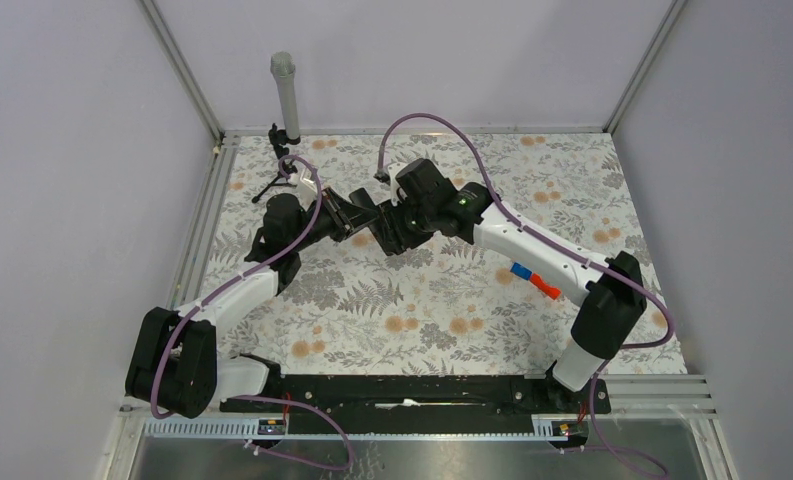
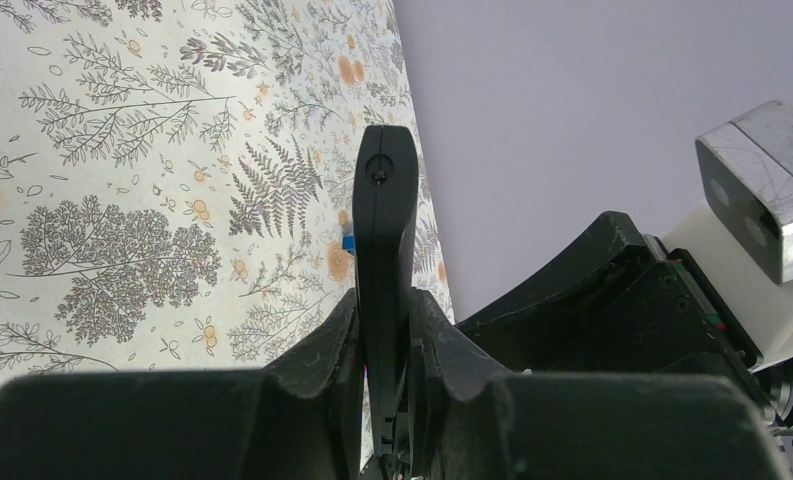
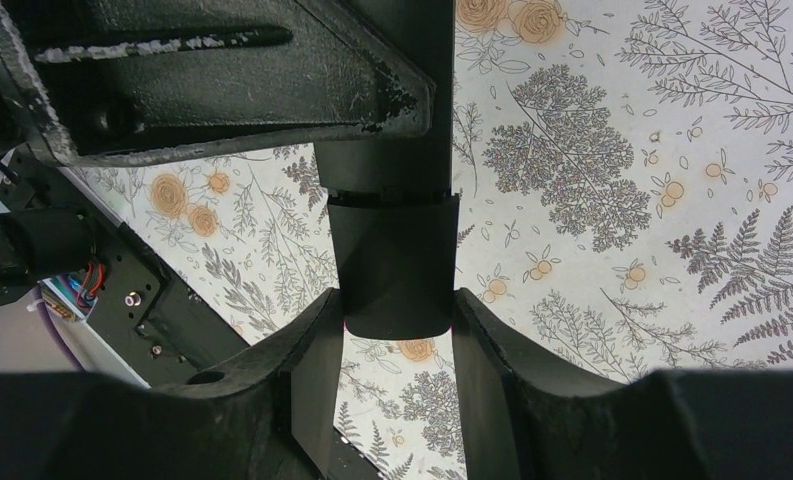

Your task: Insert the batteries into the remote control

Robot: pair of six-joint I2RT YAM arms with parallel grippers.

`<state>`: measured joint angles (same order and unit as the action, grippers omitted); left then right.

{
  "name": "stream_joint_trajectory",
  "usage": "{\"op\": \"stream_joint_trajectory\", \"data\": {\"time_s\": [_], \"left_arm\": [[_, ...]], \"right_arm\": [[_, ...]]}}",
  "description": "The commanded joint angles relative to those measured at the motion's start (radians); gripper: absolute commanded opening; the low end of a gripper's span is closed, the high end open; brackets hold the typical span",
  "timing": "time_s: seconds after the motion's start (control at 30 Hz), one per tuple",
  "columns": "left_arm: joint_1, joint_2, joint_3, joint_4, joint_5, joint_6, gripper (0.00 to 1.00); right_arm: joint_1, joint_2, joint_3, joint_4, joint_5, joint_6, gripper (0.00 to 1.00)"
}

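The remote control (image 2: 384, 220) is a slim black bar held in the air between both grippers. My left gripper (image 2: 385, 320) is shut on its two flat faces, so it shows edge-on. My right gripper (image 3: 397, 320) is shut on the side edges of its other end (image 3: 392, 260), where a seam crosses the body. In the top view the two grippers meet over the mat, left (image 1: 350, 215) and right (image 1: 390, 232), and mostly hide the remote. Two batteries are in view.
A red and a blue battery lie on the floral mat (image 1: 442, 310) beside the right arm. A small black tripod (image 1: 277, 170) and a grey post (image 1: 285, 95) stand at the back left. Metal frame rails run along the left edge.
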<state>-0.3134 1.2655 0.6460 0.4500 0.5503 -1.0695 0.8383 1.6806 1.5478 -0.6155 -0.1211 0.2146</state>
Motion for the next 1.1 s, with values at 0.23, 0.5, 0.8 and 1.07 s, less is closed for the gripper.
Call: {"op": "stream_joint_trajectory", "data": {"time_s": [0.23, 0.5, 0.8, 1.07], "left_arm": [[-0.004, 0.009, 0.071, 0.019, 0.025, -0.022, 0.00], [-0.003, 0.011, 0.098, -0.004, 0.032, -0.039, 0.00], [-0.003, 0.015, 0.121, -0.032, 0.043, -0.052, 0.00], [-0.003, 0.011, 0.129, -0.043, 0.037, -0.046, 0.00]], "right_arm": [[0.021, 0.019, 0.020, 0.016, 0.006, -0.026, 0.45], [0.022, 0.031, 0.014, 0.003, -0.001, -0.039, 0.45], [0.022, 0.037, 0.011, -0.015, -0.018, -0.055, 0.45], [0.022, 0.042, 0.014, -0.040, -0.025, -0.049, 0.46]]}}
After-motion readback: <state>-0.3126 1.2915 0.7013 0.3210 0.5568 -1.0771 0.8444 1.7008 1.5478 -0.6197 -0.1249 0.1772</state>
